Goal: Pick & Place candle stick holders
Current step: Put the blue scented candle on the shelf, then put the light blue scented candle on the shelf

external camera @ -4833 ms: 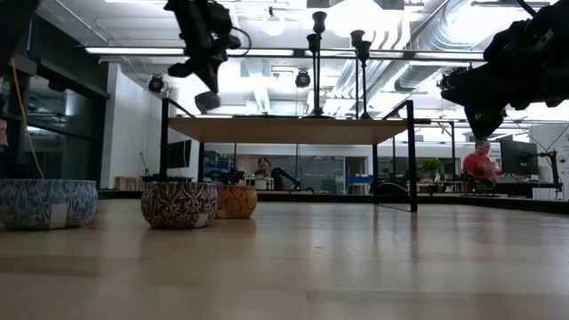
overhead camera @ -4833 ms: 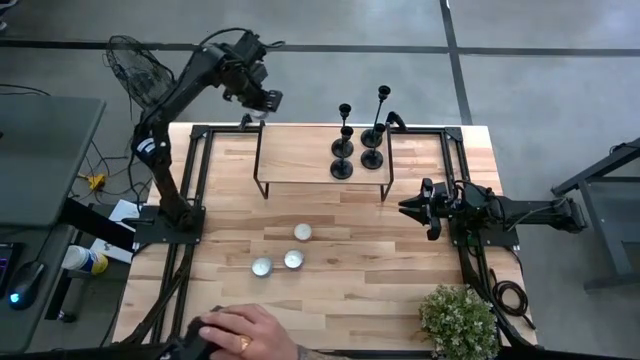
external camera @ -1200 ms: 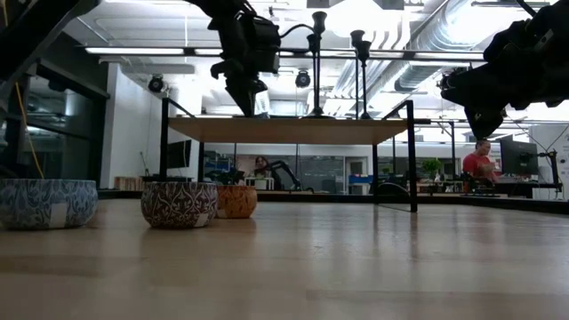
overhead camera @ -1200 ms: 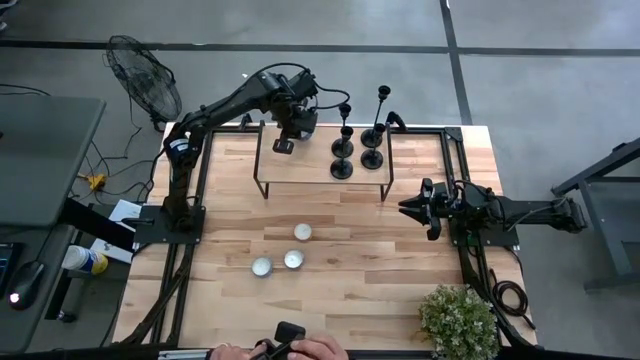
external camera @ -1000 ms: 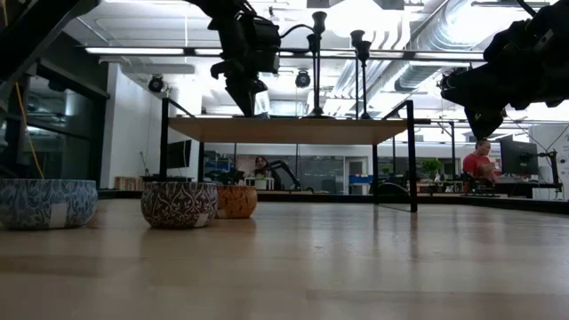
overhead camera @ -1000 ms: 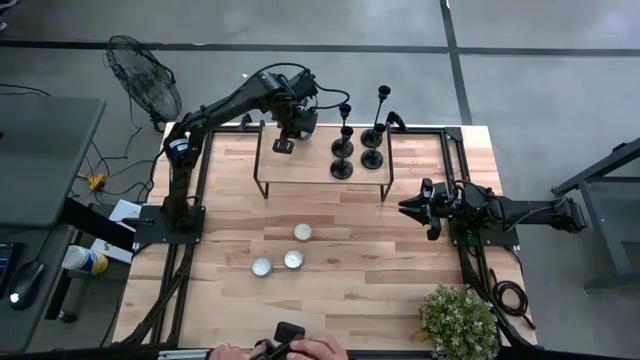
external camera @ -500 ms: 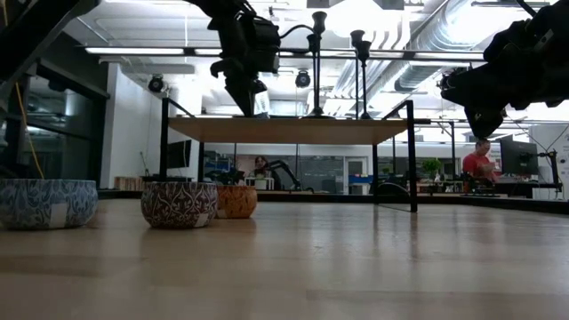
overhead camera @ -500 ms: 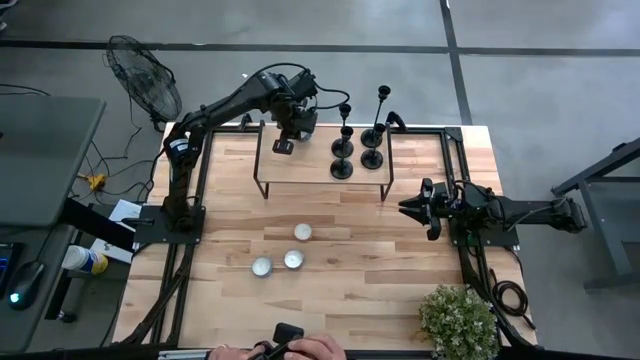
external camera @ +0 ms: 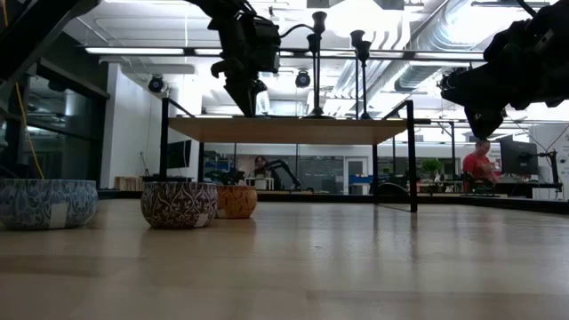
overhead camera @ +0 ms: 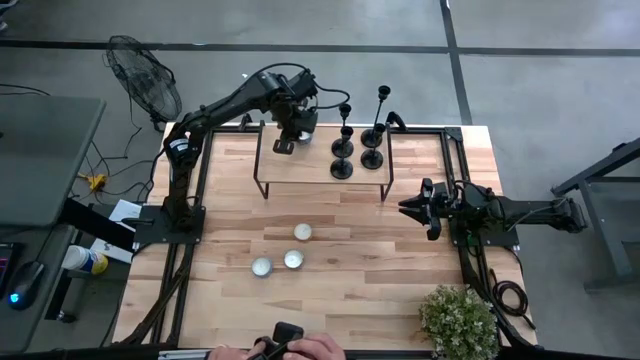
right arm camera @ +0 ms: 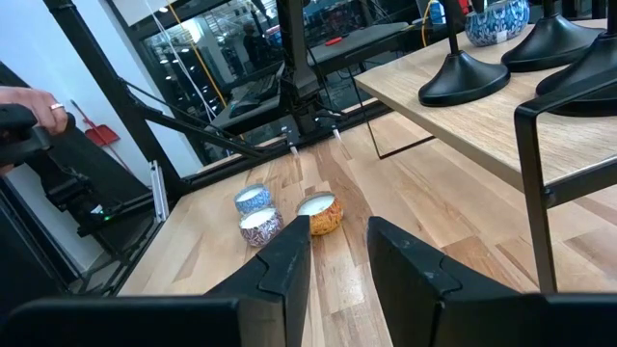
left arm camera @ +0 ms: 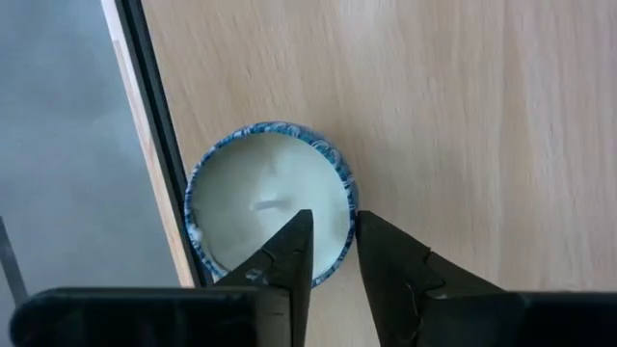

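Observation:
Several matte black candle stick holders [overhead camera: 345, 150] stand on their round bases on the right half of a raised wooden shelf [overhead camera: 300, 165]; they also show in the low view [external camera: 317, 62]. My left gripper [overhead camera: 284, 146] is over the shelf's left part, letting go of a small blue patterned candle tin [left arm camera: 260, 202] with white wax. My right gripper [overhead camera: 405, 208] hangs open and empty above the table's right side, right of the shelf. My left gripper is opening at the tin's rim wall [left arm camera: 349, 198], one finger inside over the wax [left arm camera: 299, 236] and one outside. The fingers come from above, pointing down. The tin is upright at the shelf's edge bar; whether it rests on the wood I cannot tell.
Three more candle tins [overhead camera: 302, 232] [overhead camera: 262, 266] [overhead camera: 292, 260] sit on the table in front of the shelf. A potted plant [overhead camera: 458, 320] stands at the near right corner. A person's hand [overhead camera: 310, 348] with a black device is at the near edge. A fan [overhead camera: 140, 70] stands off the far left.

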You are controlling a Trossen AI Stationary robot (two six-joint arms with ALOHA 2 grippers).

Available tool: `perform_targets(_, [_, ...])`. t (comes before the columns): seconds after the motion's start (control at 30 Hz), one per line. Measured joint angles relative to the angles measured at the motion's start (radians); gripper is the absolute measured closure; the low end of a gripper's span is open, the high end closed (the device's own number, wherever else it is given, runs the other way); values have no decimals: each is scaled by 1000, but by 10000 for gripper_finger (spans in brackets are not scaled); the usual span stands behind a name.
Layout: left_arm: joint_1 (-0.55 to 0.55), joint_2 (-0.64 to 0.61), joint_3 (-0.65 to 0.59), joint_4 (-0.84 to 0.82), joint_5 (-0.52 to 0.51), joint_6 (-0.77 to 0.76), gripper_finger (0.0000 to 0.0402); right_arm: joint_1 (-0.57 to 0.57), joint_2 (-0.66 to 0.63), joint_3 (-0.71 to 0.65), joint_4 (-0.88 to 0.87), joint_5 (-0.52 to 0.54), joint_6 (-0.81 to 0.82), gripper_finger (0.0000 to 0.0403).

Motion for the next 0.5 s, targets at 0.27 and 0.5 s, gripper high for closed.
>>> perform_targets(0.27, [12, -23, -1, 1, -2, -14, 316, 0, 0, 0, 0, 0, 0, 304])
perform_targets(0.5, [40, -53, -2, -1, -6, -46, 316, 0, 0, 0, 0, 0, 0, 304])
